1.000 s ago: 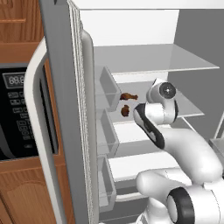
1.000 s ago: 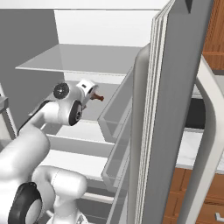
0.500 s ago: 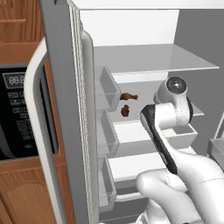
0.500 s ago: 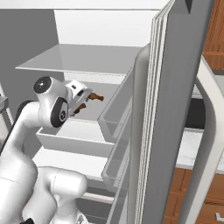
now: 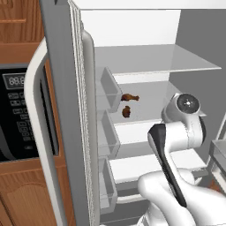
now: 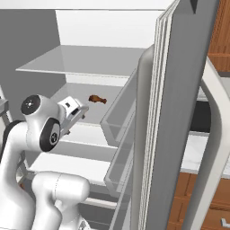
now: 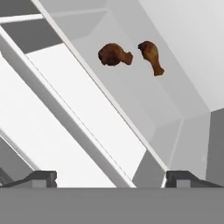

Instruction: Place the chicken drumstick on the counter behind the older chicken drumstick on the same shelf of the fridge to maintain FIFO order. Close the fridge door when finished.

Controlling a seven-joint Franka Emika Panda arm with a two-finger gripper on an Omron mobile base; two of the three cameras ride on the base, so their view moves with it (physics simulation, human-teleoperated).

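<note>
Fridge (image 5: 66,110) door swung wide, white interior; microwave (image 5: 17,114) to its left. Two drumsticks (image 7: 114,54) (image 7: 151,56) lie just apart on the lower shelf (image 5: 150,103), long axes at differing angles, the rear one's bone end pointing away from the door bins. Hand (image 7: 111,177) spread, holding nothing, short of the shelf front.

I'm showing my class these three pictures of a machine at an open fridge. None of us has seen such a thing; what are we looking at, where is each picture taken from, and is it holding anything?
It is a rendered kitchen scene. The white jointed machine is a robot arm on a base. Two pictures come from cameras on that base, behind the arm to its left and right. The third comes from a camera on its hand, so it looks tilted.

The fridge stands open. On its lower flat shelf lie two brown chicken drumsticks, close together, one behind the other in the left base view. The gripper is open and holds nothing: its two dark fingertips are wide apart, short of the shelf.
</note>
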